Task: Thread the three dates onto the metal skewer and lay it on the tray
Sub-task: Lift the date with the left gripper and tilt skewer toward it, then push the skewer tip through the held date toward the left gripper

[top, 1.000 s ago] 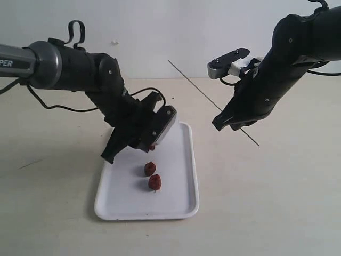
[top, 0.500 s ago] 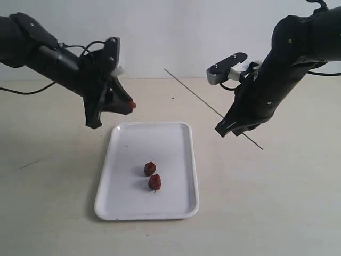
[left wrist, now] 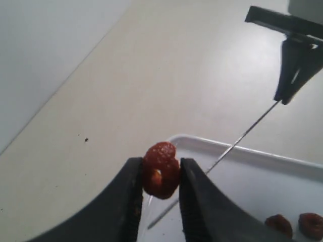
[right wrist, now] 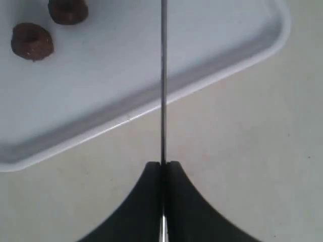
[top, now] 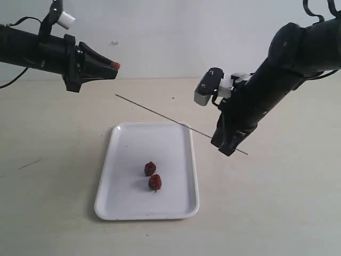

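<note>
1. Currently pinching one date (left wrist: 161, 162) in the left gripper (top: 114, 65); fingers (left wrist: 128, 201) narrow, pressed on either side of the fruit, which is reddish-brown and wrinkled with a pale spot on the face toward the wrist camera.
2. Held up in the air over the far left part of the table (top: 277, 202), tips aimed toward the right edge, well apart from the tray.
3. Clamping the metal skewer (top: 170, 120) in the right gripper (top: 228, 148); fingers (right wrist: 146, 201) closed tight on the thin grey rod near one end, with a short stub poking out behind toward the right edge.
4. Running from that grip toward the far left corner, crossing above the far right corner of the tray (top: 160, 144); free tip in the air, pointed roughly toward the held date but apart from it.
5. Lying flat toward the near edge, slightly left of the middle: white tray, rounded corners, shallow raised rim.
6. Sitting on the near half of the tray, just beside each other: a second date (top: 150, 168) and a third date (top: 155, 182); touching or a sliver apart, cannot tell.
7. Not yet threaded onto the rod: any of the three.
</note>
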`<action>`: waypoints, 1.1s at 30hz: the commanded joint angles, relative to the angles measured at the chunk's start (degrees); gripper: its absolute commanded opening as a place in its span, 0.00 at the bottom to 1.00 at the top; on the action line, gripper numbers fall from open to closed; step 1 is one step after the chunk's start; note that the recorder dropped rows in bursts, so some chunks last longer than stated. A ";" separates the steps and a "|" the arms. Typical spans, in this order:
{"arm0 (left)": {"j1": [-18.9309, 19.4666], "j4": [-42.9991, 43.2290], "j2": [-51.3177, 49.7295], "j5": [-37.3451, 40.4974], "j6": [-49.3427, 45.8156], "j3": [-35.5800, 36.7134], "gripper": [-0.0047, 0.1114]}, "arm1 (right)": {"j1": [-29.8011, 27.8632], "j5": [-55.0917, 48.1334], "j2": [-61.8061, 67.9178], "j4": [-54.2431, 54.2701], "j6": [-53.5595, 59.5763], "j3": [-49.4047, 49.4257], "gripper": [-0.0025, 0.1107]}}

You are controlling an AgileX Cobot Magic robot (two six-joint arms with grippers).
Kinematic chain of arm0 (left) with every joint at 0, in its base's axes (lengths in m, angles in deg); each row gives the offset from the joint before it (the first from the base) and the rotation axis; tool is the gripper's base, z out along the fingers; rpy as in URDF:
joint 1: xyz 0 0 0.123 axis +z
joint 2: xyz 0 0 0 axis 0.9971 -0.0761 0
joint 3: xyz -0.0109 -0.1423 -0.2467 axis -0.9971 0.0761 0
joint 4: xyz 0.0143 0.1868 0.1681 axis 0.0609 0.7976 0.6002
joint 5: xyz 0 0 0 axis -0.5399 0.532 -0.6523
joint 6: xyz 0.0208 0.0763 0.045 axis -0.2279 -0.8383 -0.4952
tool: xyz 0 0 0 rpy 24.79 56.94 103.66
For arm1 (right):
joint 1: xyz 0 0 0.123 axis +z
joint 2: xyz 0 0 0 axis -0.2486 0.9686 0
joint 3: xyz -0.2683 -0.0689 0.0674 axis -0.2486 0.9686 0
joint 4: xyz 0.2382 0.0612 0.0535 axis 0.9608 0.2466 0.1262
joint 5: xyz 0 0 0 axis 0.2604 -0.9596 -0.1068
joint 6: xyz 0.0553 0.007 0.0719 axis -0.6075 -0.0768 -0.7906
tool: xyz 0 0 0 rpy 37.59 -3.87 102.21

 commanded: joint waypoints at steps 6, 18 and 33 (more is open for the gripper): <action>1.34 -2.34 0.77 5.92 -0.08 0.05 0.27 | -12.15 -9.60 -0.18 13.50 16.84 -0.37 0.02; 1.34 -3.69 0.77 8.07 -0.08 0.05 0.27 | -13.50 -20.84 -0.18 21.42 26.89 -0.37 0.02; 1.34 -4.24 0.77 8.07 -0.08 0.05 0.27 | -13.50 -20.04 -0.08 20.62 24.47 -0.37 0.02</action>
